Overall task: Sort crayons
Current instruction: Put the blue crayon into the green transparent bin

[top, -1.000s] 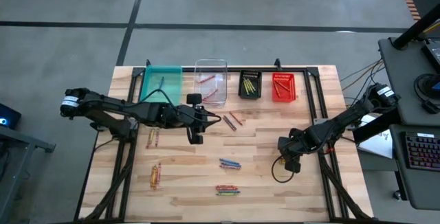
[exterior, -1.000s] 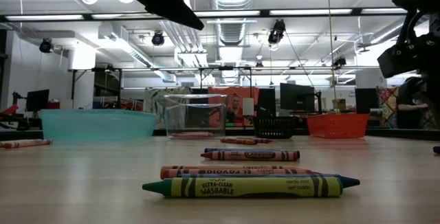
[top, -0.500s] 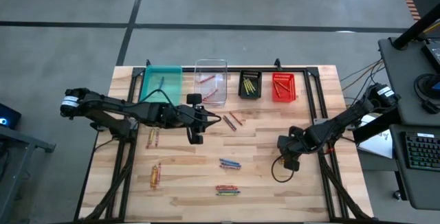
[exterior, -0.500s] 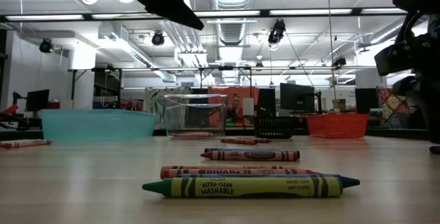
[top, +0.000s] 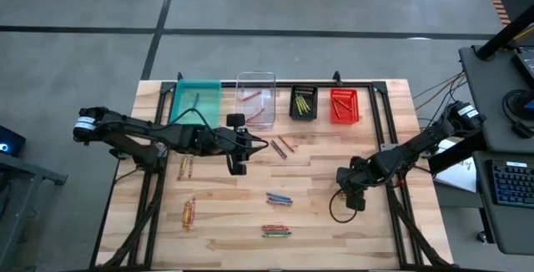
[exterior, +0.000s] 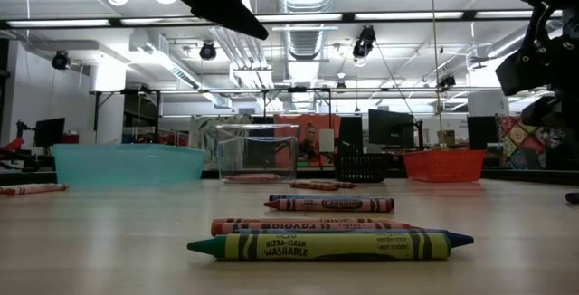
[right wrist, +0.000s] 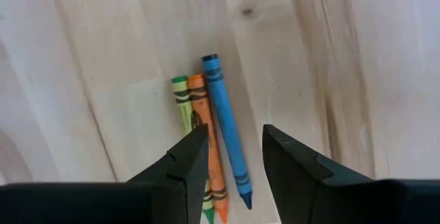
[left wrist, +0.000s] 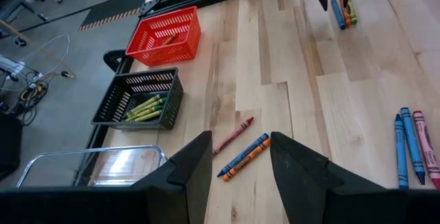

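Note:
Crayons lie flat on the wooden table in small groups: a red one [left wrist: 232,136] and a blue-orange pair [left wrist: 242,157] just ahead of my left gripper [left wrist: 240,172], which hovers open near the table's middle [top: 236,153]. My right gripper [right wrist: 234,162] points down, open, over a green, an orange and a blue crayon [right wrist: 227,141] at the table's right [top: 350,190]; its fingers stand above them without touching. More crayons lie at the left [top: 185,168], left front [top: 188,212], middle [top: 278,198] and front [top: 276,231].
Along the far edge stand a teal bin [top: 196,101], a clear bin [top: 255,98], a black bin [top: 304,103] holding yellow crayons and a red bin [top: 344,105]. My right arm's own black cable [top: 335,209] loops beside its gripper. Bare wood lies between the crayon groups.

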Motion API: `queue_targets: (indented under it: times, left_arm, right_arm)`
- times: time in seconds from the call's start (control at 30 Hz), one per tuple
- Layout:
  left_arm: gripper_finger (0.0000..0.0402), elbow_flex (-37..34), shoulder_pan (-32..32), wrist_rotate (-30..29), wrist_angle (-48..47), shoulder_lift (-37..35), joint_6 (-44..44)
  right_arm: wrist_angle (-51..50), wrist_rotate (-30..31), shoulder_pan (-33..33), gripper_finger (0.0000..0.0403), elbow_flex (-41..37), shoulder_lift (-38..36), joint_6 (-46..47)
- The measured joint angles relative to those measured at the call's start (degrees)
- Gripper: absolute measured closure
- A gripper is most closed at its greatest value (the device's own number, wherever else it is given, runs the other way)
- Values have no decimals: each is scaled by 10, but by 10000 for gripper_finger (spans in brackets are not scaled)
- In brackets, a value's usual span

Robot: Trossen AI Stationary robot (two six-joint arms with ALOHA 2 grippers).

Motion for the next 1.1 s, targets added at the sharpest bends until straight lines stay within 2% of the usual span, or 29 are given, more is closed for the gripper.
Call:
queue_targets:
  times: [0.6,0.73,0.93,1.03,1.1]
  left_arm:
    - [271,0,0,0,-1,0,0]
    - [271,0,0,0,0,0,-2]
    - [271,-2,0,0,11,0,-14]
    - [271,-15,0,6,44,0,-16]
    - [271,-29,0,32,75,0,-16]
  right_arm:
    - [6,5,0,280,-2,66,-21]
    - [6,19,0,303,-2,66,-22]
    - [6,34,-1,381,-2,67,-25]
    - [5,43,-1,388,-3,62,-25]
    - [3,51,-1,390,-3,53,-18]
